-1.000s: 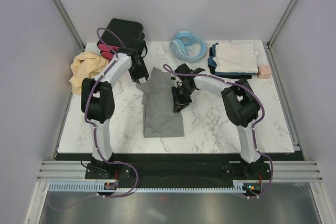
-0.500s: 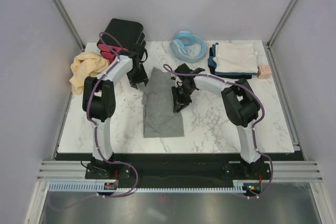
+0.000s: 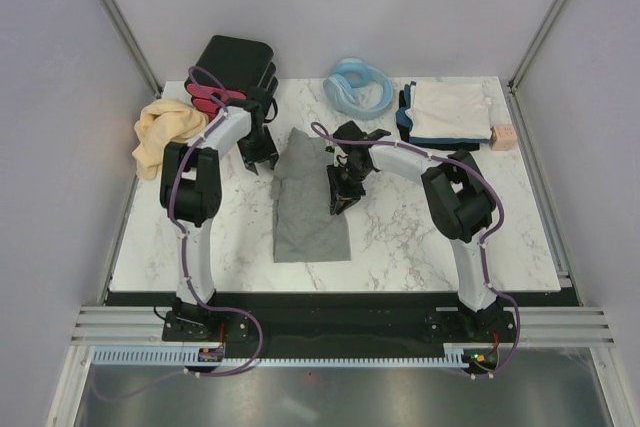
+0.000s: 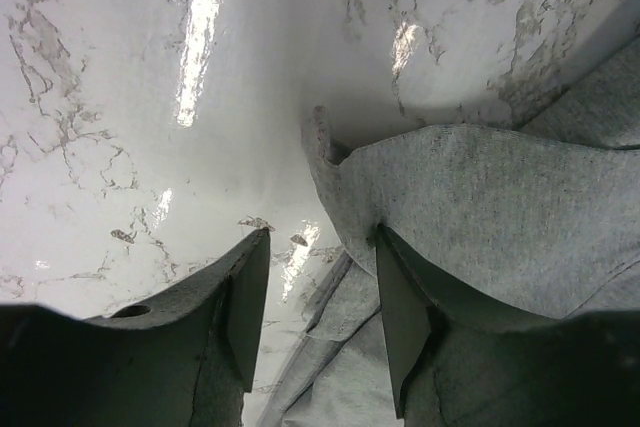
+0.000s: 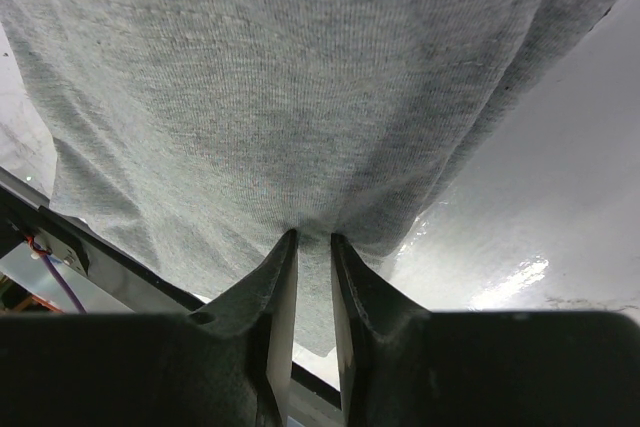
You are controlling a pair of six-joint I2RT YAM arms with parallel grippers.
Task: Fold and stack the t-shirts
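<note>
Centrally, on the marble table (image 3: 420,237): grey t-shirt (image 3: 310,212), partly folded, running near to far. Right gripper (image 5: 312,239): jaws narrow, pinching a fold at the shirt's right edge. Left gripper (image 4: 320,239): jaws parted, nothing between them, just beside the shirt's far-left edge. Far right: whitish t-shirt (image 3: 450,107) folded atop a dark one. Far left: tan t-shirt (image 3: 163,132), crumpled.

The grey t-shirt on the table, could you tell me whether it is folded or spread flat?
Partly folded: the grey t-shirt lies as a narrow strip with overlapping layers, one edge pinched by the right tool.
</note>
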